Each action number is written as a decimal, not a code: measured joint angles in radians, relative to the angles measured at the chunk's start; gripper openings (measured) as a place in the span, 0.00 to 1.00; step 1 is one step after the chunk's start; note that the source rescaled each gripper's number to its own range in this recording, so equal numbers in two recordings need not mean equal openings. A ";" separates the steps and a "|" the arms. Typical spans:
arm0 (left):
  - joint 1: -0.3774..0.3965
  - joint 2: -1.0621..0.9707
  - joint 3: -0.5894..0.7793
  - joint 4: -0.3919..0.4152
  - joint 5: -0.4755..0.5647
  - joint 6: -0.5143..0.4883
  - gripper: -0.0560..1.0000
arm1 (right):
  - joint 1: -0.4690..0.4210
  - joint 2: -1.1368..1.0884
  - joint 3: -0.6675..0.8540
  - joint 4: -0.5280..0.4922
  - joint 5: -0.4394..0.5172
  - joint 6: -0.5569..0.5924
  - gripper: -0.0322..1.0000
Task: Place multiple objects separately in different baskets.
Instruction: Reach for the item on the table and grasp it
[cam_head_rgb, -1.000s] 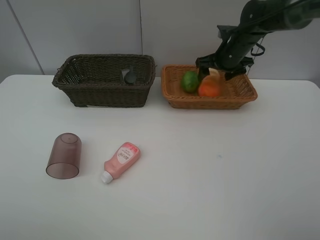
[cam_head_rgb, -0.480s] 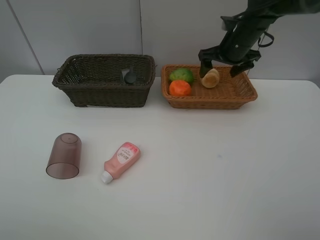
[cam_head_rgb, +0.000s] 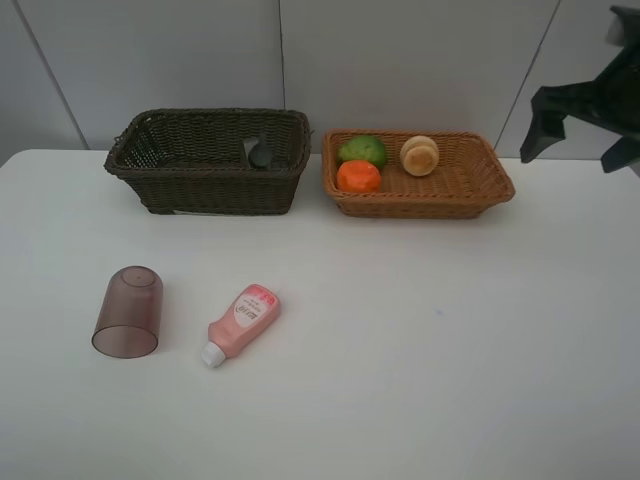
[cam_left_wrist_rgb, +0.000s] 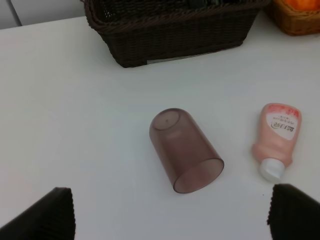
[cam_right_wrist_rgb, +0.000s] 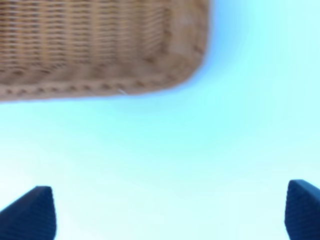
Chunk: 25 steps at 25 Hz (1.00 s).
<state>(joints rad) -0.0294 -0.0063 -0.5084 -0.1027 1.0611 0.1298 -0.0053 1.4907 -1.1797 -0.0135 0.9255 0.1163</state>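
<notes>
The right gripper has drawn back from over the light basket to the 3 o'clock edge of the high view, its fingers spread wide and empty. The pale round bread roll it left lies in that shallow woven basket, well apart from the fingers, at 2 o'clock from the orange and the green fruit. The right wrist view, blurred, catches only a basket corner. The left gripper shows in its wrist view alone, fingers open; the translucent mauve cup lies on its side on the white table just ahead of them, the pink bottle beside it. The deeper dark basket at 11 o'clock holds a dark bottle
</notes>
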 joint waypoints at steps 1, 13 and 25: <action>0.000 0.000 0.000 0.000 0.000 0.000 1.00 | -0.010 -0.078 0.042 0.000 0.001 0.000 0.98; 0.000 0.000 0.000 0.000 0.000 0.000 1.00 | -0.012 -1.011 0.476 0.005 0.007 -0.080 0.98; 0.000 0.000 0.000 0.000 0.000 0.000 1.00 | -0.012 -1.484 0.632 0.013 0.017 -0.079 0.98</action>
<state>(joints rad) -0.0294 -0.0063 -0.5084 -0.1027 1.0611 0.1298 -0.0175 0.0068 -0.5481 0.0000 0.9425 0.0369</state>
